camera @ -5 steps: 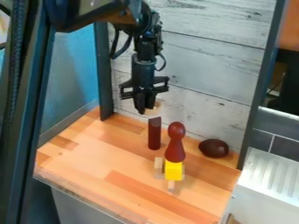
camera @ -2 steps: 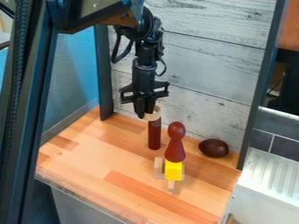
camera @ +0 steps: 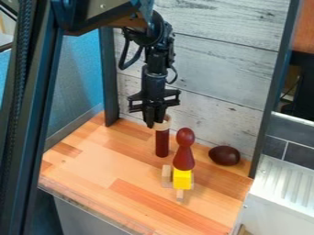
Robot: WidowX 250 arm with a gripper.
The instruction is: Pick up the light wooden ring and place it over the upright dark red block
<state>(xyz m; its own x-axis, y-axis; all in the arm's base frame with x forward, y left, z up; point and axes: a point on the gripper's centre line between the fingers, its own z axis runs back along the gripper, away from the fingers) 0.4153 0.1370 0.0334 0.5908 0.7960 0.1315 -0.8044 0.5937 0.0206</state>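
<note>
Above the back left part of the wooden surface, my gripper hangs pointing down, shut on a pale wooden piece. This piece overlaps the top of an upright dark red cylinder; whether the two touch, I cannot tell. Right of the cylinder, a dark red pawn-shaped piece stands upright on a yellow block. Small pale wooden blocks sit beside and in front of the yellow block. A dark brown egg-shaped object lies farther right.
Behind the wooden surface rises a whitewashed plank wall. Dark upright posts frame it, with a blue panel at the left. A white ridged unit stands at the right.
My gripper has come down with the pale piece, shifting slightly right, so the piece now overlaps the dark red cylinder's top. The objects on the surface have stayed put.
</note>
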